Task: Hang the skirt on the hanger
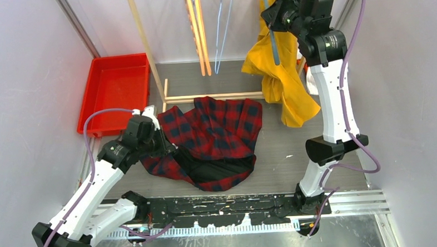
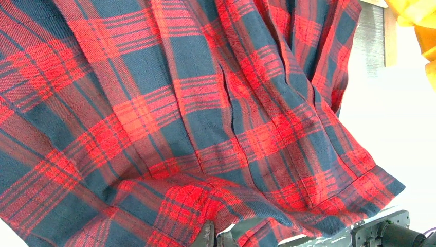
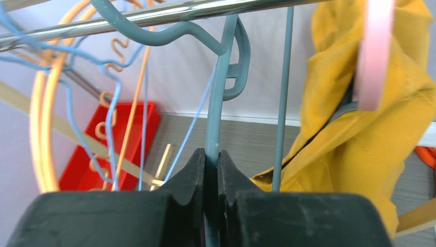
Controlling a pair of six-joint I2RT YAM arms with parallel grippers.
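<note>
Grey counter (image 1: pixel 296 159) beneath a chrome rail (image 3: pixel 154 18). On it, heaped left of centre, a plaid skirt (image 1: pixel 222 129). Left jaws shut tight, apparently on its edge. Right jaws pinched on a blue-grey hanger (image 3: pixel 216 103) at the rail. Probably soft, light, floppy; best gripped along the firmer waistband.

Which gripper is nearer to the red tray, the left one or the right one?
Left. The left gripper holds the plaid skirt close by the red tray; the right gripper is far across at the rail, shut on a grey-blue hanger.
</note>
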